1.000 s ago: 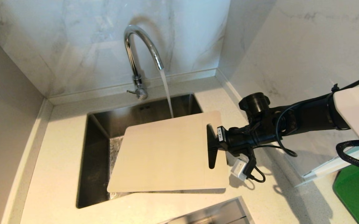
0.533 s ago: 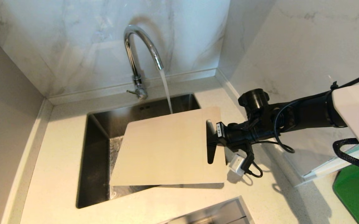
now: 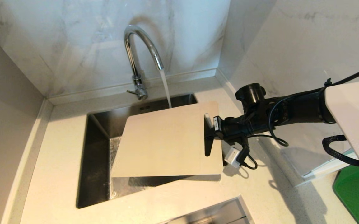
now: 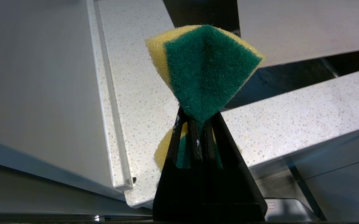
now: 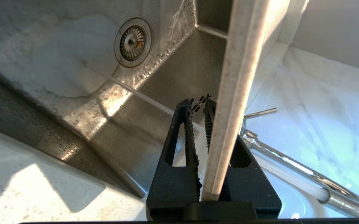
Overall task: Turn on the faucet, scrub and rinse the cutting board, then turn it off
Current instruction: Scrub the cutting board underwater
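- Cutting board [image 3: 167, 140] held out over the sink [image 3: 97, 161], tilted, far edge just short of the water stream [image 3: 166, 88] from the faucet [image 3: 142, 46].
- Right end effector [image 3: 209, 137] clamped narrow on the board's right end, just beside the handle slot [image 3: 208, 119]; board edge visible between the jaws in the right wrist view.
- Left end effector [image 4: 198, 124] squeezed tight on a green-and-yellow sponge [image 4: 204, 65], parked over the surface [image 4: 142, 93], away from the board.
- Probably stiff and thin, fairly light, yet long enough to lever hard against a one-end pinch.
- Likely slippery once wet; firm hold near the slot seems best.
- Scrubbing pressure better applied close to the clamped end, to limit twisting.
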Motion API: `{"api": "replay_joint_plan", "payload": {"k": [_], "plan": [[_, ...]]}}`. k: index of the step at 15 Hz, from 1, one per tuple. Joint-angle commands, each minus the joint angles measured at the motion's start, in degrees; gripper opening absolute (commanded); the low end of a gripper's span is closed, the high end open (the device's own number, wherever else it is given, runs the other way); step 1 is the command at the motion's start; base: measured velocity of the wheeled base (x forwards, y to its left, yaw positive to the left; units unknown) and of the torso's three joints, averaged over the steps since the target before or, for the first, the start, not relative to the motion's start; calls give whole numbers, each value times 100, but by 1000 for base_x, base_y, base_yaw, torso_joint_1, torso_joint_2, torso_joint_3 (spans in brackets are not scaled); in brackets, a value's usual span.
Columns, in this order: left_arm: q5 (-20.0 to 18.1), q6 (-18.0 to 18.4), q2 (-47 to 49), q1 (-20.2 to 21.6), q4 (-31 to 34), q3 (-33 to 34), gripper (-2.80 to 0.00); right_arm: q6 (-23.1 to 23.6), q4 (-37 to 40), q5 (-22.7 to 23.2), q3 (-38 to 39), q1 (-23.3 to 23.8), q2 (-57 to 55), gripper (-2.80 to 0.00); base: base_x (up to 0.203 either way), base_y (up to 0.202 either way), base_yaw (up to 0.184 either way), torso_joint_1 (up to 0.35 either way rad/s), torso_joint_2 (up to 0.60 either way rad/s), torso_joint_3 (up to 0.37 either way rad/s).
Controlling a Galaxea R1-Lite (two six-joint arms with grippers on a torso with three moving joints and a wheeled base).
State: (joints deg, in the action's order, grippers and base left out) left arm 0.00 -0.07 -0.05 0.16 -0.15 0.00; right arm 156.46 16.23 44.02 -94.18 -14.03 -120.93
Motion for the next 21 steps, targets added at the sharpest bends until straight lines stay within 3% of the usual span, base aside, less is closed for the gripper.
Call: {"api": "replay_joint_plan", "payload": {"k": [1,21], "plan": [[0,-1,-4,2,-2,0,-280,89,107,28,-356,-3,-204,-280,0,0,0,0,0,0],[0,-1,-4,2,-2,0,-280,89,481,-129,-1609,41,-845,-280,0,0,0,0,0,0]]}}
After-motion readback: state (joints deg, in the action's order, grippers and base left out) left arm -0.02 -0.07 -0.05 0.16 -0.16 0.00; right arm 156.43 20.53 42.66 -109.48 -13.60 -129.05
